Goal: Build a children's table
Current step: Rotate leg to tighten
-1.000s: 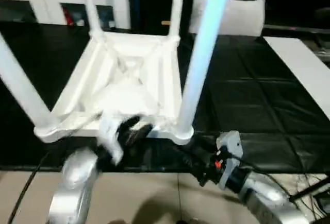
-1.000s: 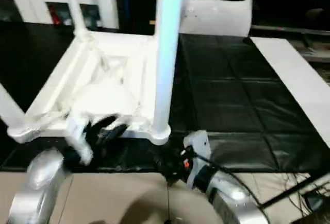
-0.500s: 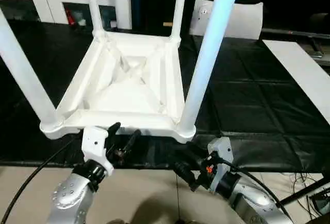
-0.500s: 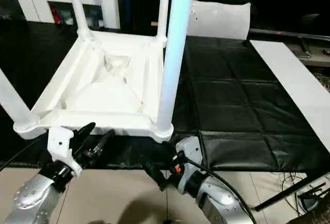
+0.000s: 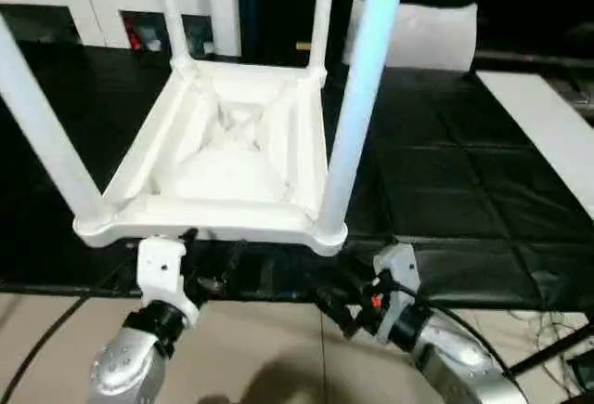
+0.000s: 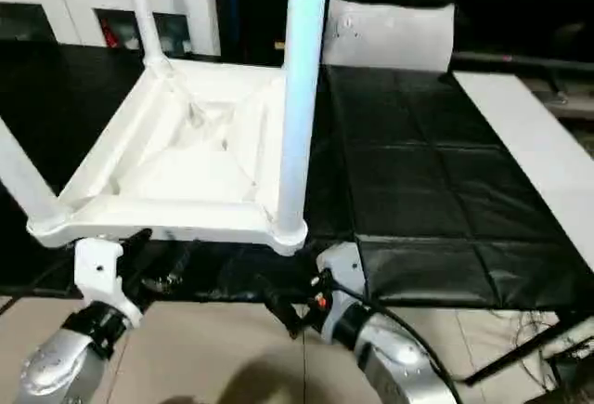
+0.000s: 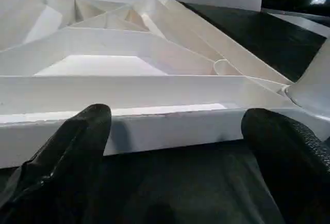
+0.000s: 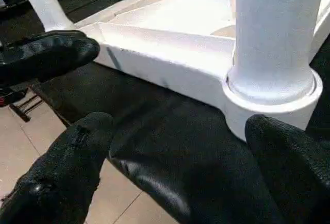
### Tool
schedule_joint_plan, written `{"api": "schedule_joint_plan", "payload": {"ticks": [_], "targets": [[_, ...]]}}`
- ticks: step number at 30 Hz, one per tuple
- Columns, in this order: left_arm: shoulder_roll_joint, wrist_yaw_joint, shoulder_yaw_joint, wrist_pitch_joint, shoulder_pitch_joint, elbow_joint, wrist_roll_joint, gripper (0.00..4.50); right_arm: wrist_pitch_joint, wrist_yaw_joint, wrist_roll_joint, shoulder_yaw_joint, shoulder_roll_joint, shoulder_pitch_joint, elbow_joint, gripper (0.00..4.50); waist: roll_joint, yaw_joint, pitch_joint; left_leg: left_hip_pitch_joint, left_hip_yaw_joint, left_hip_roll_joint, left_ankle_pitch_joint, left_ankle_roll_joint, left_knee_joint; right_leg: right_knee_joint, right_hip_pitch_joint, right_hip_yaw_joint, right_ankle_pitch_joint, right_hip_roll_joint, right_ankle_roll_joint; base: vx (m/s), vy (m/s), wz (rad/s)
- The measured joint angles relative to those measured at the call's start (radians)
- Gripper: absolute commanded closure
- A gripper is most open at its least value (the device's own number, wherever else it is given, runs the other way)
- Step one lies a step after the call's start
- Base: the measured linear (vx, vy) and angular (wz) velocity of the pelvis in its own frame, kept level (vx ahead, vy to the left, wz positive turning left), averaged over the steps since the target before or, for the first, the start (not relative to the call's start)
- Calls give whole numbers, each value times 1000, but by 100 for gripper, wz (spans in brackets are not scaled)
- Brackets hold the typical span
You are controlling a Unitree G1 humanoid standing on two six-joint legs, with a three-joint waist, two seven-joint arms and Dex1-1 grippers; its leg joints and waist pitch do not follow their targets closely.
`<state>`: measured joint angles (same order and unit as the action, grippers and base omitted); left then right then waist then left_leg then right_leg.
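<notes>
White tabletop point(image 5: 232, 158) lies upside down on your black mat point(image 5: 445, 172), four legs point(image 5: 357, 97) socketed. Left claw point(image 7: 170, 147) and right claw point(image 8: 175, 157) gape empty beside its near rim; keep clear.

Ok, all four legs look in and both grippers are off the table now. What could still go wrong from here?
1. The upside-down tabletop lies right at the black mat's near edge, and both open grippers, left and right, sit just in front of its rim; a bump forward could shift it.
2. The near right leg rises tall between the arms, so a sideways swing may hit it.
3. Whether each leg is fully seated in its socket can't be judged.
</notes>
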<state>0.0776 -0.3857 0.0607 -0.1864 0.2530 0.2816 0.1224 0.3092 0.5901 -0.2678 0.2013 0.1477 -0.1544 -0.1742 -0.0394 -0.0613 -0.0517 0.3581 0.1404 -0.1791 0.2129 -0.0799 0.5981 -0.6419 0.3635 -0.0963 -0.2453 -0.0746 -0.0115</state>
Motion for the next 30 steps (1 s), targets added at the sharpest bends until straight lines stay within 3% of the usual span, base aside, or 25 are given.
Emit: {"api": "schedule_joint_plan", "payload": {"ticks": [3,4,7,9,10,11,12,13,14,15,16,17,18,19,20,21,22,23,26,30], "targets": [[2,13,2,0,0,0,0,3,-8,10,0,8,-1,11,1,0,-1,2,1,1,1,0,-2,-2,1,5,-1,1,1,0,2,0,0,0],[-2,22,1,0,-4,0,0,3,-8,18,0,13,4,10,2,0,8,4,4,17,-27,7,-13,10,2,16,-9,-22,2,-3,2,47,23,26],[-9,30,12,14,10,11,11,3,-8,33,0,37,9,15,13,0,20,3,6,45,-76,17,-27,33,4,47,-31,-73,9,-7,-3,57,19,44],[-9,31,16,13,24,14,14,3,-9,39,-1,39,8,26,19,0,20,-4,7,54,-87,33,-30,44,3,53,-38,-92,5,-21,4,53,28,47],[-9,33,14,14,27,17,14,3,-12,47,-2,37,13,31,19,0,24,-18,7,69,-89,38,-23,91,22,56,-44,-111,3,-38,12,27,84,46],[-11,33,11,21,31,17,14,3,-15,54,-5,35,18,28,19,0,29,-28,6,75,-80,37,-12,135,47,59,-55,-120,1,-46,21,27,84,46],[-13,35,11,36,40,19,14,3,-15,63,-11,32,25,27,21,0,33,-33,4,79,-74,35,-4,162,79,61,-70,-127,-2,-55,30,26,141,45],[-12,42,14,49,54,19,14,3,-15,65,-15,26,23,27,21,0,43,-41,-1,77,-72,23,4,166,107,64,-88,-128,-3,-65,43,31,196,16],[-12,46,20,55,64,19,14,3,-15,66,-18,25,21,29,21,0,50,-54,-2,51,-68,12,22,103,78,62,-99,-115,-5,-65,46,31,196,16],[-8,46,24,59,64,17,15,3,-16,65,-19,25,14,29,23,0,55,-48,-5,34,-53,18,25,70,75,61,-102,-102,-10,-66,38,54,232,-1],[-1,48,44,69,64,18,20,3,-17,66,-22,41,-2,33,24,0,47,-29,-4,25,-45,40,25,83,67,12,-76,-53,-42,-45,-24,56,228,3],[6,48,53,77,58,17,23,3,-25,68,-24,45,-5,32,22,0,42,-21,-1,23,-42,51,26,96,69,-32,-54,-30,-53,-26,-37,56,228,3],[5,46,52,86,54,16,30,3,-31,67,-24,43,-2,28,22,0,38,-13,2,24,-32,56,27,102,69,-58,-36,-18,-53,-3,-36,-1,204,2],[1,42,52,104,52,15,40,3,-40,64,-24,36,2,29,22,0,33,-3,4,27,-19,67,25,99,66,-52,-22,-15,-48,20,-28,-49,161,-6],[1,40,53,118,53,9,44,3,-43,61,-24,29,1,29,22,0,24,5,7,29,-9,84,23,98,62,-25,-19,-12,-41,27,-18,-49,161,-6],[2,40,59,129,51,-6,50,3,-49,57,-24,22,1,29,23,0,16,11,9,32,2,100,22,97,59,-6,-21,14,-13,26,2,-61,112,0],[-1,40,62,142,51,-24,50,3,-52,48,-24,10,2,26,25,0,15,16,8,26,15,104,24,95,52,-4,-15,20,-12,14,11,-50,79,3],[-3,41,65,157,51,-34,55,3,-60,41,-25,-2,-1,27,25,0,14,18,5,23,16,109,28,90,50,-3,-14,26,-14,11,14,-50,79,3],[25,51,114,170,35,-59,59,3,-84,16,-36,-36,-16,28,25,0,26,24,-4,21,5,110,29,90,51,12,-22,10,-15,6,16,-63,63,-12],[60,64,152,171,8,-64,57,3,-117,-26,-37,-76,-21,34,25,0,23,31,-5,27,4,110,29,90,41,29,-21,7,-14,8,15,-54,34,-5]]}}
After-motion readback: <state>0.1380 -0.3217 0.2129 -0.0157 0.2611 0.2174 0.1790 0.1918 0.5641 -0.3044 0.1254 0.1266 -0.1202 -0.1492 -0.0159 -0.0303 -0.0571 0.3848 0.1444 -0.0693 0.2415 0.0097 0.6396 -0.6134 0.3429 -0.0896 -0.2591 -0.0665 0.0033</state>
